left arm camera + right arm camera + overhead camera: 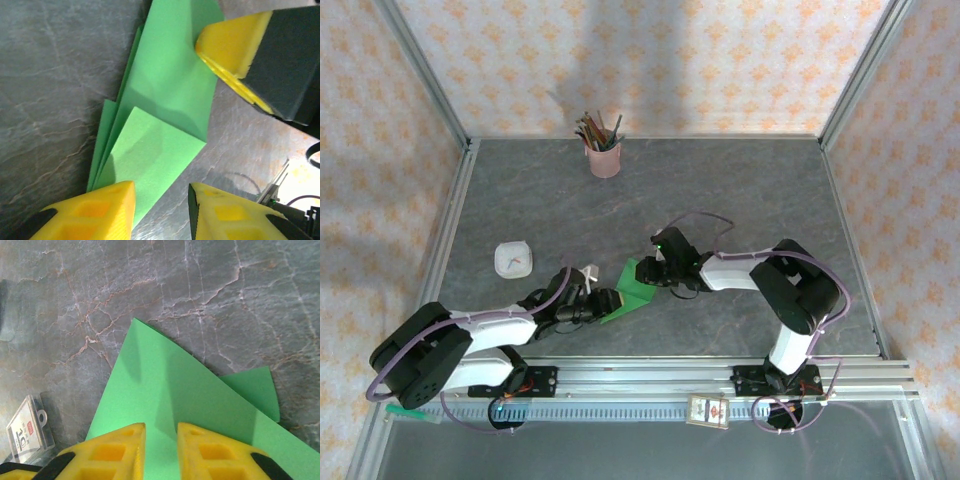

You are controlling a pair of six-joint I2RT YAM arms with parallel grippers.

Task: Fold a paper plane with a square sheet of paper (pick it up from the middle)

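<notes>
Small white dark-bordered card [708, 411] on the near rail, print unreadable. On the grey table [740, 190] a folded bright green paper sheet [634, 289] lies flat, with the left jaws open at one end and the right jaws narrowly parted over the other. Far back, a pink pencil cup [604, 158]

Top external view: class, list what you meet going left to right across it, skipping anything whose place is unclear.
small white dish → left gripper → folded green paper → right gripper → white card

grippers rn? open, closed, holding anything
left gripper: open, green paper edge between its jaws, not clamped
right gripper: narrowly open, tips over the green paper
</notes>
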